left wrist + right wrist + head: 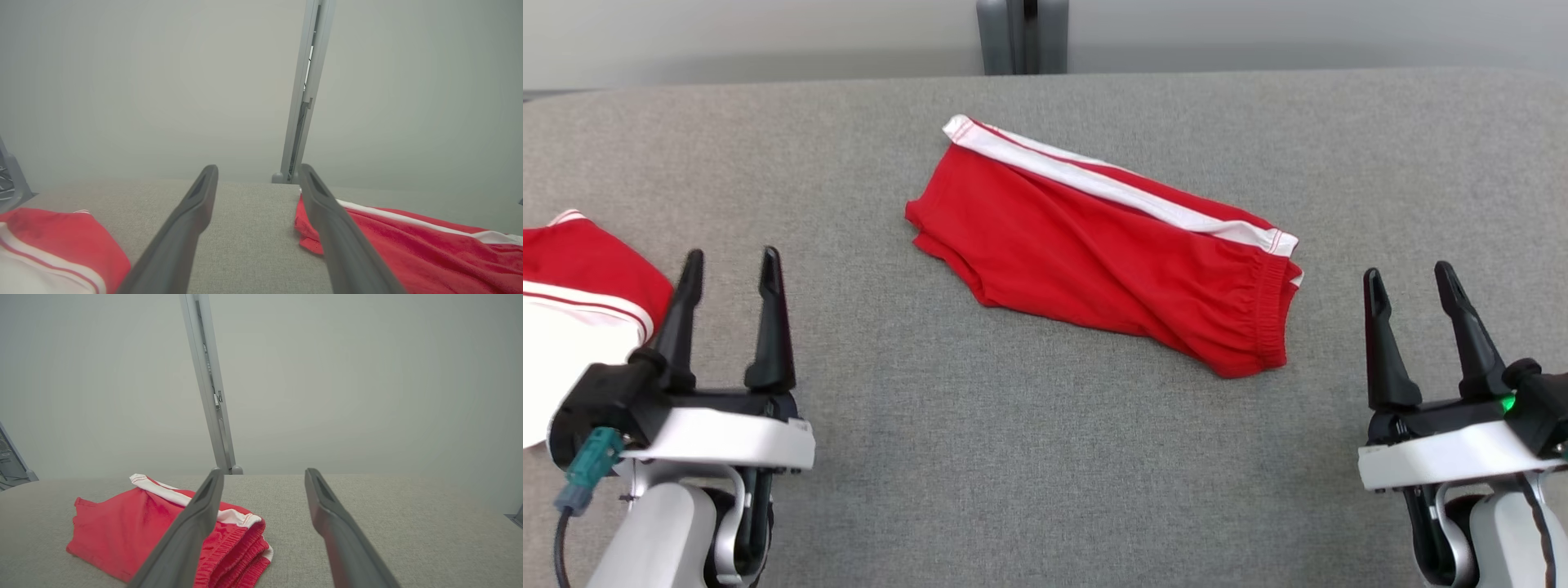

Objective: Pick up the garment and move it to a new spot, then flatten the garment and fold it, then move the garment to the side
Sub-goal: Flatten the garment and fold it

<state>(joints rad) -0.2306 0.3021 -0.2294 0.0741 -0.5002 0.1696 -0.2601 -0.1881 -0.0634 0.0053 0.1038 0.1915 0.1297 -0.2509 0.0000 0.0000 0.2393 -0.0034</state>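
Note:
The garment [1094, 245], red shorts with a white side stripe and an elastic waistband, lies folded in the middle of the grey table. The left wrist view has it at the right [416, 249]; the right wrist view has it at the lower left [135, 526]. My left gripper [731, 268] hovers open near the front left, well to the left of the shorts, nothing between its fingers [192, 220]. My right gripper [1409, 282] stands open at the front right, just right of the waistband end, also empty.
A second red and white garment [572, 302] lies at the table's left edge, just left of my left gripper, and also at the lower left of the left wrist view [53, 249]. A grey post [1023, 37] rises behind the table's far edge.

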